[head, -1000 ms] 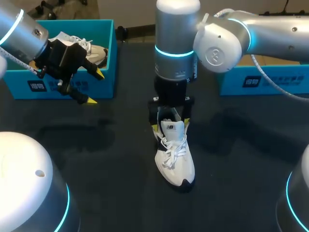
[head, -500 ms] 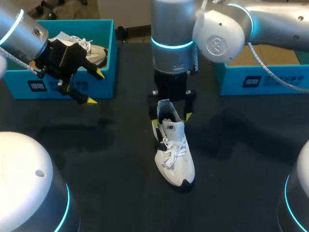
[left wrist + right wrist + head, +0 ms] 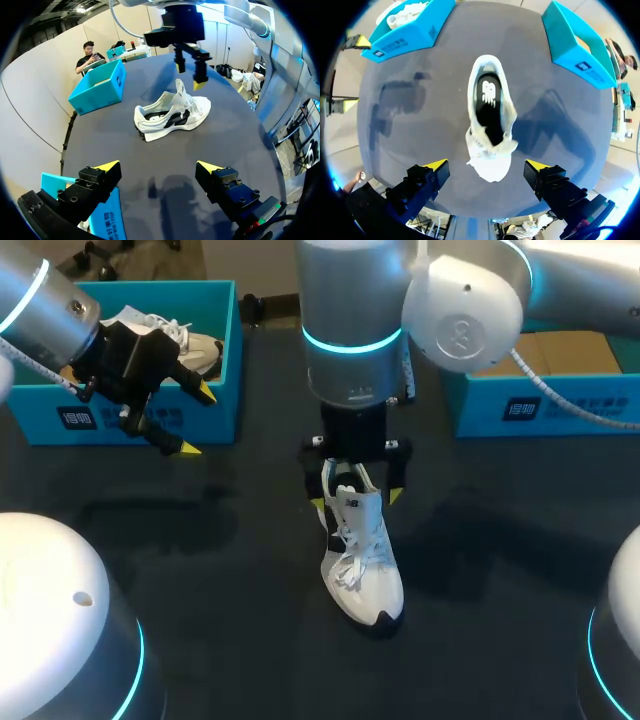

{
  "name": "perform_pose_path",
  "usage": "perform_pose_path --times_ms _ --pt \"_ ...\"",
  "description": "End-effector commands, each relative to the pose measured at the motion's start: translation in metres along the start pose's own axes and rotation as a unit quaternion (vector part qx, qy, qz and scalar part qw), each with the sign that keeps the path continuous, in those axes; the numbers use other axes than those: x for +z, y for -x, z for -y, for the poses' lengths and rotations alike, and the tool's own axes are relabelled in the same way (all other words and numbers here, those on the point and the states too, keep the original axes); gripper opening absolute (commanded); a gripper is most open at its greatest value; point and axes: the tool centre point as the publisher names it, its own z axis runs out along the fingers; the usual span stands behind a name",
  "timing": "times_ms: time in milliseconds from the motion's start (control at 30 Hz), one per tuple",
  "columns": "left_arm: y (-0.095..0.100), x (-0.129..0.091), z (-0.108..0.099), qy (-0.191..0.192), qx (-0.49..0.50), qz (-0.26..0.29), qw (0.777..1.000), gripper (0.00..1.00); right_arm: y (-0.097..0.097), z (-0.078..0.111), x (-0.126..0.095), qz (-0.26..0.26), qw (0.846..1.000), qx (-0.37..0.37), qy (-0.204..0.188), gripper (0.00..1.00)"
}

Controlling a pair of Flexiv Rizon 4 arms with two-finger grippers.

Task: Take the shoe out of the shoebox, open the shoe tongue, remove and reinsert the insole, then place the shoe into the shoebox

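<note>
A white shoe [image 3: 362, 565] with a dark toe tip stands upright on the dark table, toe toward the front edge. My right gripper [image 3: 357, 500] hangs open straight above its heel end, one yellow tip on each side, touching nothing. From the right wrist view I look down into the shoe [image 3: 490, 117], where the black insole [image 3: 487, 95] lies inside, between and below my open right gripper [image 3: 486, 165]. My left gripper [image 3: 197, 420] stands open and empty in front of the left blue shoebox [image 3: 150, 418]. The left wrist view has the shoe [image 3: 172, 112] well ahead of the left gripper [image 3: 159, 167].
Another white shoe [image 3: 165, 332] lies inside the left blue shoebox. A second blue box [image 3: 545, 405] stands at the back right. Bare table lies left and right of the shoe and toward the front edge.
My right arm has risen above the shoe and drifted slightly left, its fingers staying open. The shoe and the left arm have not moved.
</note>
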Motion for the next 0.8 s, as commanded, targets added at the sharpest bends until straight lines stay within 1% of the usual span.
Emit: perform_pose_path --times_ms 33,100,133,167,200,300,333,533,733,800 --pt "-0.001 -0.001 0.0 0.001 0.0 0.0 1.0 1.0 0.0 0.012 0.007 -0.01 1.0 0.006 0.013 0.98" --pt "-0.001 -0.001 0.0 0.001 0.0 0.0 1.0 1.0 -0.001 0.016 0.008 -0.012 1.0 0.011 0.013 0.73" --pt "-0.001 -0.001 0.0 0.001 0.0 0.0 1.0 1.0 -0.002 0.018 0.009 -0.013 1.0 0.013 0.013 0.69" --pt "-0.001 -0.001 0.0 0.001 0.0 0.0 1.0 1.0 -0.003 0.02 0.01 -0.014 1.0 0.015 0.012 0.55" --pt "-0.001 -0.001 0.0 0.001 0.0 0.0 1.0 1.0 -0.003 0.02 0.011 -0.015 1.0 0.016 0.012 0.49" --pt "-0.001 -0.001 0.0 0.001 0.0 0.0 1.0 1.0 -0.002 0.024 0.017 -0.018 1.0 0.023 0.011 0.44" --pt "-0.001 -0.001 0.0 0.001 0.0 0.0 1.0 1.0 -0.001 0.024 0.018 -0.019 0.999 0.025 0.01 0.39" --pt "-0.001 -0.001 0.0 0.001 0.0 0.0 1.0 1.0 0.001 0.018 0.031 -0.028 0.999 0.026 0.008 0.38" --pt "-0.001 -0.001 0.0 0.001 0.0 0.0 1.0 1.0 0.002 0.0 0.041 -0.037 0.999 0.012 0.011 0.36" --pt "-0.001 -0.001 0.0 0.001 0.0 0.0 1.0 1.0 0.002 -0.006 0.042 -0.038 0.999 0.007 0.012 0.34"
